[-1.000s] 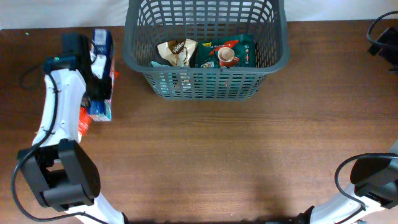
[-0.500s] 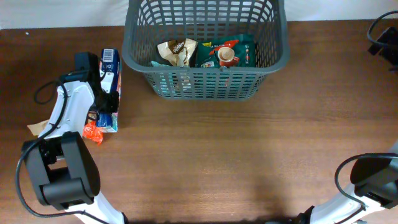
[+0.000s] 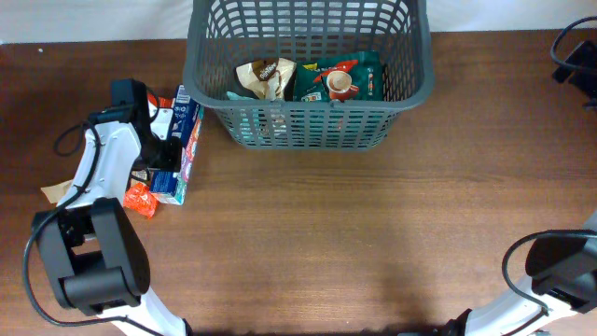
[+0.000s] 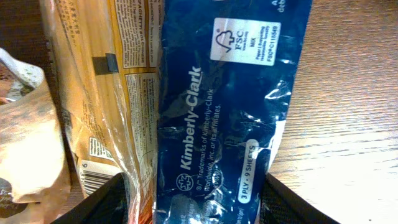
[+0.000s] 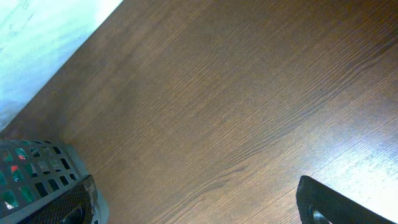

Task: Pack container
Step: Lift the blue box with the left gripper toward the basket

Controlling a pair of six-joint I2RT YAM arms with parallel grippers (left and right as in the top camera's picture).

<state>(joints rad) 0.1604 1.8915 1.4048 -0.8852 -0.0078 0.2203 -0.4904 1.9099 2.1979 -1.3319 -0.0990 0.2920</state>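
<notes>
The left gripper (image 4: 196,200) has its jaws part open around the blue pack (image 4: 217,124), and a yellow packet (image 4: 93,93) is caught in beside it. A moment ago we saw this pack farther left on the table (image 3: 373,243). Now it has slid to the right, and its top end sits just beside the container's (image 3: 308,101) left corner. The container stays at the back middle of the table with a tan packet (image 3: 266,77) and a green packet (image 3: 359,79) inside. The right gripper (image 5: 199,202) has its jaws wide apart over bare wood.
</notes>
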